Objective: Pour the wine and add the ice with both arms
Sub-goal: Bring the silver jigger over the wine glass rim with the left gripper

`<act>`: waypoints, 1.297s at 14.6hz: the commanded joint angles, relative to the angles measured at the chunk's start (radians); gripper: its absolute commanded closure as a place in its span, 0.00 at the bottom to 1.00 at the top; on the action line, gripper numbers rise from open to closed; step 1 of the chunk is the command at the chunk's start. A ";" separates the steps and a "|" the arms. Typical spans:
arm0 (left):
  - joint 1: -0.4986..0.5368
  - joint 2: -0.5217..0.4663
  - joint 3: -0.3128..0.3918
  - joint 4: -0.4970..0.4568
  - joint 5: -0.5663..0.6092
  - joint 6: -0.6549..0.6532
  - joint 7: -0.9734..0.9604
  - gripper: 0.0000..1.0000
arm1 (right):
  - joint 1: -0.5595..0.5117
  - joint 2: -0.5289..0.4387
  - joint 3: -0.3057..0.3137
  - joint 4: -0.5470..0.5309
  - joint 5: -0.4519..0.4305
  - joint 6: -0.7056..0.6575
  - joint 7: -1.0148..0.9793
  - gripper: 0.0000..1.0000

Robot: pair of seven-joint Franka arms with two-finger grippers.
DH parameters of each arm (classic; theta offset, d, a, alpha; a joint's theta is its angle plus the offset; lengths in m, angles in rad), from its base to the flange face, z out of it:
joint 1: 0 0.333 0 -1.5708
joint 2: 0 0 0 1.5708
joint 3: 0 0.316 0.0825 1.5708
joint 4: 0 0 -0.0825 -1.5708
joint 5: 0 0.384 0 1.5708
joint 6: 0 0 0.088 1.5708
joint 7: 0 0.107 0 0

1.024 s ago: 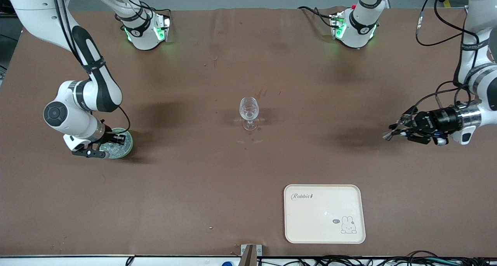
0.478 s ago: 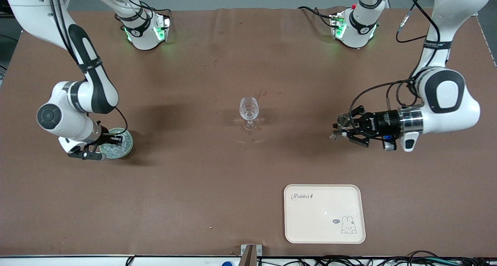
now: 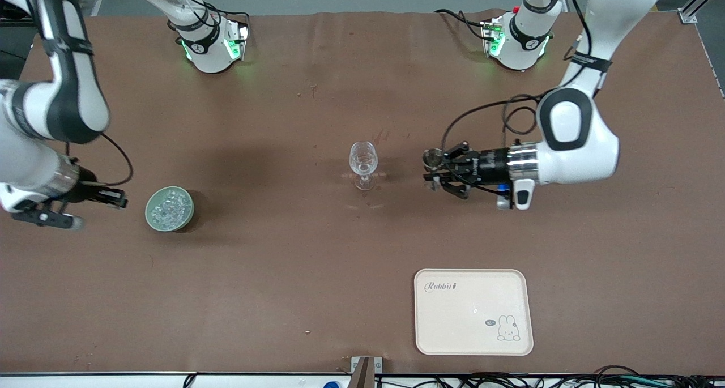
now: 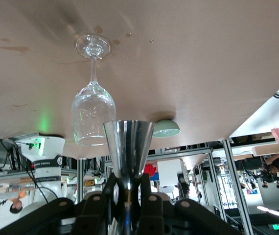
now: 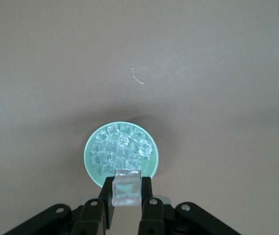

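Right claw (image 3: 116, 197), at the frame's left edge, grips one ice cube (image 5: 126, 186) just beside the pale green bowl (image 3: 169, 208) of ice (image 3: 170, 205). Mid-frame stands my wine glass (image 3: 363, 164). Left claw (image 3: 435, 171) clamps a steel jigger (image 3: 433, 159) beside it; I judge a clumsy tilt could spill wine or topple the glass.

Brown table cover (image 3: 272, 274) showing a few darker stains near its middle. Pale green bowl (image 3: 169, 209) holding clear, colourless ice (image 5: 122, 149). Clear stemmed glass (image 3: 363, 162). Shiny silver metal cup (image 4: 128, 151). Cream tray (image 3: 473, 311) carrying dark "Rabbit" lettering and a small outlined rabbit drawing. White arms (image 3: 572, 144) with black joints, green lights glowing at their bases (image 3: 212, 45).
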 commanded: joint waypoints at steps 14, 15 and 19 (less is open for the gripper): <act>-0.027 0.064 -0.269 -0.029 0.471 0.469 -0.357 1.00 | -0.038 -0.198 0.042 0.393 0.002 -0.685 0.018 0.99; -0.028 0.072 -0.275 -0.025 0.522 0.470 -0.389 1.00 | -0.038 -0.199 0.042 0.390 0.003 -0.682 0.018 0.99; -0.036 0.092 -0.292 -0.013 0.747 0.483 -0.523 0.99 | -0.038 -0.202 0.045 0.384 0.003 -0.656 0.013 0.99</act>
